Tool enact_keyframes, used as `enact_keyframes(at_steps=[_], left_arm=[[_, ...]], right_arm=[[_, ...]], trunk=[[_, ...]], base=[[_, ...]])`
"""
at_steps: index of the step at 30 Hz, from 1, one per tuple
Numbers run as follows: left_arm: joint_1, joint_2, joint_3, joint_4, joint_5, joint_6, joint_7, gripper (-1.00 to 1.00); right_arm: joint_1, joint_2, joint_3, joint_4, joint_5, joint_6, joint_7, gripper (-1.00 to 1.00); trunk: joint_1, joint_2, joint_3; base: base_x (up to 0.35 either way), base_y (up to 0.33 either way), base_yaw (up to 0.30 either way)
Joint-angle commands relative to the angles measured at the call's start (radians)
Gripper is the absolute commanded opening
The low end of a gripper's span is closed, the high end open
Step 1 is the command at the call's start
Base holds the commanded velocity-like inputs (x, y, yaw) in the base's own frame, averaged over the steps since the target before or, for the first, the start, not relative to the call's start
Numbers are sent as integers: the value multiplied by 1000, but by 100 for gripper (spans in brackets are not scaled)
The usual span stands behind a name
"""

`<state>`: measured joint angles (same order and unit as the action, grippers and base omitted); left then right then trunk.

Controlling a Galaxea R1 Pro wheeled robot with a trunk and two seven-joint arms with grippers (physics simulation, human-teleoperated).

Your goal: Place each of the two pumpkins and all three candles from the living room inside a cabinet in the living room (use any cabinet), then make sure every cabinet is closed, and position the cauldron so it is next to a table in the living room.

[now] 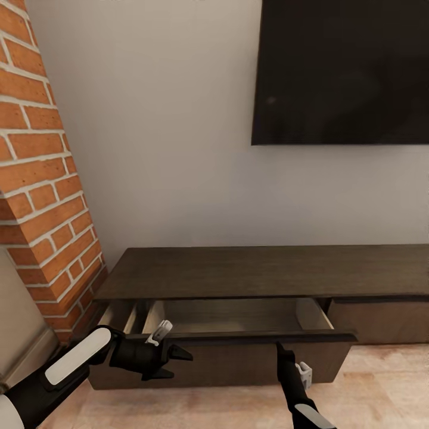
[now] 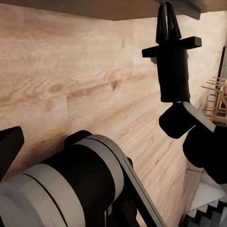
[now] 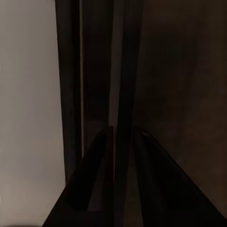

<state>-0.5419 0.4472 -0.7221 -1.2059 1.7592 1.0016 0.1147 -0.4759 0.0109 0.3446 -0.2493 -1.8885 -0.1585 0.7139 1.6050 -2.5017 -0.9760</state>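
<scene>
The long dark-brown cabinet (image 1: 250, 271) stands against the wall, its left drawer (image 1: 238, 316) pulled out. The part of the drawer's pale inside that I can see holds nothing. My right gripper (image 1: 279, 347) points up at the drawer front (image 1: 238, 360), its fingers (image 3: 97, 175) shut on the panel's top edge. It also appears from the side as the right gripper (image 2: 168, 16). My left gripper (image 1: 182, 365) hangs open in front of the drawer's left end, holding nothing. The pumpkins, candles, cauldron and table are out of view.
A red brick column (image 1: 42, 179) rises close on the left. A dark TV screen (image 1: 345, 71) hangs on the wall above the cabinet. A shut drawer (image 1: 381, 319) sits to the right. Pale wood floor (image 1: 208, 411) lies in front.
</scene>
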Motion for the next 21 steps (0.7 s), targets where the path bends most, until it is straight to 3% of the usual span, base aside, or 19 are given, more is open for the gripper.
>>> enact_keyframes(at_steps=[1, 21], left_arm=[[-1, 1, -2, -1, 11, 0, 10, 100], [-1, 1, -2, 0, 11, 0, 10, 100]], right_arm=[[-1, 0, 14, -19, 0, -10, 10, -100], [-1, 0, 14, -19, 0, -9, 10, -100]], trunk=[[-1, -1, -1], [-1, -1, -1]], base=[[-62, 0, 0], [-98, 0, 0]])
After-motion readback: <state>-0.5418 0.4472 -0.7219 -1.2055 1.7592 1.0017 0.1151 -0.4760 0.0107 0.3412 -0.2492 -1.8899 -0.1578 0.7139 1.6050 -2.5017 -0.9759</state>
